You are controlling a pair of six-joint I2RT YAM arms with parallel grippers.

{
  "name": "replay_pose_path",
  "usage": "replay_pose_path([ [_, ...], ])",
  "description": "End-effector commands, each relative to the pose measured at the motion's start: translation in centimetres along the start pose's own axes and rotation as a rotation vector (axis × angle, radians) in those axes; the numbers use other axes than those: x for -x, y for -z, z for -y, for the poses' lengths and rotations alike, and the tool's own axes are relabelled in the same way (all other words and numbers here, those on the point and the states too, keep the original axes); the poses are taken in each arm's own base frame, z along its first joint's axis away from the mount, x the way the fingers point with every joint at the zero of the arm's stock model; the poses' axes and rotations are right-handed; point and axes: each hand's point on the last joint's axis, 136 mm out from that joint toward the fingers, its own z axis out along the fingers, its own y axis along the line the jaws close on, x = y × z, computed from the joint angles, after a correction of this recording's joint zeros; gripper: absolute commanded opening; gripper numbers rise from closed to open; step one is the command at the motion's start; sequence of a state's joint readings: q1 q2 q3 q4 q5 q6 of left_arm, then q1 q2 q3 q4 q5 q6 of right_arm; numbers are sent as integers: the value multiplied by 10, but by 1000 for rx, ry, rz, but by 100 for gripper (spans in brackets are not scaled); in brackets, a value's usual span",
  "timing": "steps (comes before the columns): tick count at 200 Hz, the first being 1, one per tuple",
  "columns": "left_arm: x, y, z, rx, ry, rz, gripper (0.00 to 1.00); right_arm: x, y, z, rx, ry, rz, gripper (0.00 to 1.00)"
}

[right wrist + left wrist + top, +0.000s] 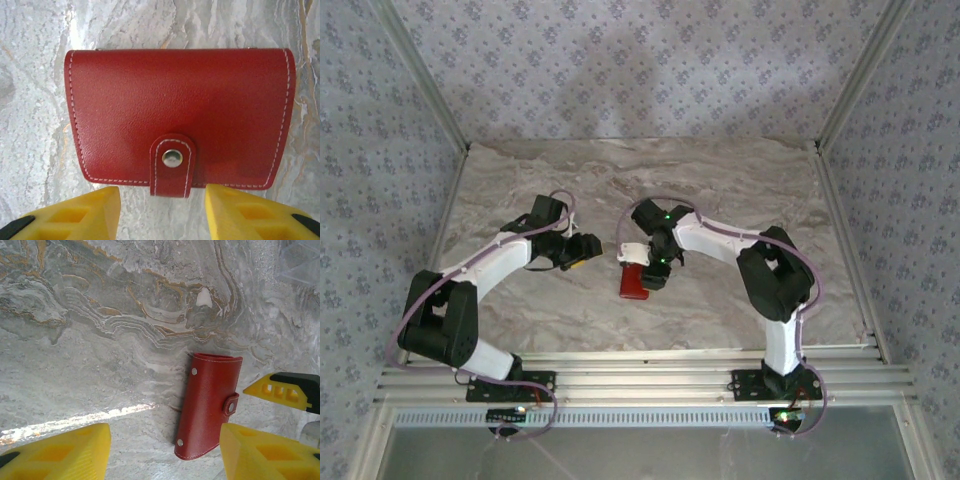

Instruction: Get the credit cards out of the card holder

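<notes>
Where the card holder (175, 95) lies, its snap tab (172, 162) is fastened.

We are looking into a robot test cell, a lab rig: a left arm (490, 265) and a right arm (720, 240) are standing bolted to aluminium rails (640, 365) at a marble-patterned table (640, 170), with floral-papered walls (620, 70) and metal corner posts (860, 80) closing it in.
</notes>
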State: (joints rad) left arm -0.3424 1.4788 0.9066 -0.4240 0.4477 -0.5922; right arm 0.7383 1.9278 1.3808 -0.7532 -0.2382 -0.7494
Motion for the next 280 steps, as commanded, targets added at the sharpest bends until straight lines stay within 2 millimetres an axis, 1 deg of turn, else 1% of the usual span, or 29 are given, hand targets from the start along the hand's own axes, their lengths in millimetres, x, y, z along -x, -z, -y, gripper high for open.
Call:
replay_pose_path([
  [1,2,8,6,-4,-21,16,60,13,-5,-1,29,46,38,49],
  [27,2,9,6,-6,-20,18,60,13,-14,0,33,44,40,48],
  [48,2,8,7,-9,-17,17,60,9,-22,2,26,39,30,46],
  [73,1,7,9,-22,-11,12,59,8,-27,2,16,38,33,37],
  [93,-1,3,17,-55,-10,3,55,11,-28,1,0,41,50,30],
  [109,-5,-4,25,-85,-6,-14,53,14,-26,1,-12,39,69,25],
  [137,-10,-19,36,-142,26,-41,44,23,-23,1,-30,31,120,15],
  [157,-13,-29,38,-164,53,-59,35,27,-21,0,-40,26,149,13],
  [176,-15,-38,40,-187,81,-79,23,30,-19,0,-63,28,177,12],
  [203,-20,-51,39,-223,139,-114,13,34,-15,1,-95,35,215,9],
  [218,-22,-57,42,-252,162,-130,8,42,-9,4,-117,50,244,8],
  [220,-22,-58,42,-253,165,-132,8,34,-15,-1,-105,44,228,8],
  [222,-23,-59,42,-257,167,-134,8,33,-16,-3,-101,45,226,8],
  [248,-30,-69,45,-270,183,-168,3,38,-13,-3,-125,54,267,7],
  [260,-34,-74,42,-256,190,-180,1,41,-10,-3,-131,55,289,7],
  [280,-42,-82,28,-209,219,-201,0,44,-8,-4,-145,56,314,6],
])
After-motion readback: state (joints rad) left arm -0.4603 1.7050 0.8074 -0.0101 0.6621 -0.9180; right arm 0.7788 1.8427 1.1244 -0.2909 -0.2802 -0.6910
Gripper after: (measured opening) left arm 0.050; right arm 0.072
